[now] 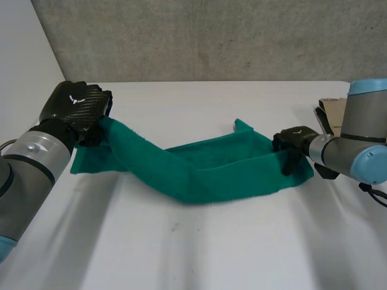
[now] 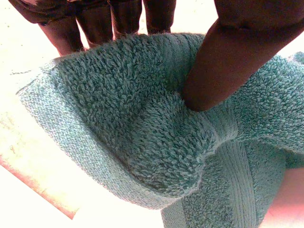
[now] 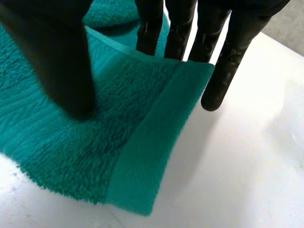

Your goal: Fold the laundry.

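Observation:
A green towel (image 1: 199, 172) stretches in a long, sagging band across the white table (image 1: 211, 254) between my two hands. My left hand (image 1: 75, 106) holds the towel's left end raised off the table. In the left wrist view its thumb (image 2: 228, 61) presses a bunched fold of the towel (image 2: 142, 142) against the fingers. My right hand (image 1: 293, 142) is at the towel's right end. There the fingers (image 3: 175, 28) are straight behind a corner of the towel (image 3: 118, 118), the thumb spread over its upper face. That corner rests on the table.
A tan, flat object (image 1: 332, 112) lies at the back right, behind my right arm. A grey wall runs along the table's far edge. Bare table surface spreads in front of the towel toward the near edge.

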Motion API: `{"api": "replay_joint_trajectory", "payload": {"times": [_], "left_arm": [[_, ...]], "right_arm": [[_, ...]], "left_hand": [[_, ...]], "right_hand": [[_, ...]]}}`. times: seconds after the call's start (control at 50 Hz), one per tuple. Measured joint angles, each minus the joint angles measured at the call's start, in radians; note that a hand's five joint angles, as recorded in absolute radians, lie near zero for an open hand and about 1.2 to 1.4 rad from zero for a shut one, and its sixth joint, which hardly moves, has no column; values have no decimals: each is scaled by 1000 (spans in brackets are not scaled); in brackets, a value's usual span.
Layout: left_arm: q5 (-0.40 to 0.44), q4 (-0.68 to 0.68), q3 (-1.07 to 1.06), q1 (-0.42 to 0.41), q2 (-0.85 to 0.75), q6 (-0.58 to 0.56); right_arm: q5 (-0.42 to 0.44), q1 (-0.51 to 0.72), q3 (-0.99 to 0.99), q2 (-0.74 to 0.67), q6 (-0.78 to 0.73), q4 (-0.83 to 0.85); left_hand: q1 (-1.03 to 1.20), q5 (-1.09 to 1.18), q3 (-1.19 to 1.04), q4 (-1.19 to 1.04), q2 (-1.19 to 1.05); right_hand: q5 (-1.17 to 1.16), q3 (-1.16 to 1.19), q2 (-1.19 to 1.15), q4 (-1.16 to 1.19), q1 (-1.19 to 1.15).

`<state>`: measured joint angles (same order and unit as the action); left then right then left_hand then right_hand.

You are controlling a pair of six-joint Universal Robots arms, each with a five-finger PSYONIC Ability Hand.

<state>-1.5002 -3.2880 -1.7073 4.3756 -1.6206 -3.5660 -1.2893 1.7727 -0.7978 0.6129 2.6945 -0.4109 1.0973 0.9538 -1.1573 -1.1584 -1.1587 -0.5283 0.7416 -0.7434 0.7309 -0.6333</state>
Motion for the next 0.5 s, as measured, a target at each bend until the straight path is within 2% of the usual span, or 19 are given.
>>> {"api": "replay_joint_trajectory", "payload": {"times": [0.06, 0.08, 0.16, 0.26, 0.5], "left_arm": [[0, -3, 2, 1, -1, 1], [0, -4, 4, 2, -2, 1], [-1, -7, 8, 6, -2, 1], [-2, -8, 20, 16, 1, -1], [2, 70, 46, 47, 55, -15]], "right_arm": [[-5, 1, 8, -3, -4, -14], [-5, 2, 9, 2, -6, -23], [-3, 4, 6, 33, -8, -47], [16, 0, -38, 170, -39, -131], [63, -56, -241, 602, -322, -300]], "left_hand": [[0, 0, 0, 0, 0], [0, 0, 0, 0, 0], [0, 0, 0, 0, 0], [0, 0, 2, 1, 2], [0, -4, 39, 39, 40]], "right_hand": [[-377, 366, -373, 379, -295], [-420, 407, -407, 422, -325], [-455, 437, -425, 456, -339], [-461, 437, -425, 456, -339], [-466, 437, -425, 456, -361]]}}
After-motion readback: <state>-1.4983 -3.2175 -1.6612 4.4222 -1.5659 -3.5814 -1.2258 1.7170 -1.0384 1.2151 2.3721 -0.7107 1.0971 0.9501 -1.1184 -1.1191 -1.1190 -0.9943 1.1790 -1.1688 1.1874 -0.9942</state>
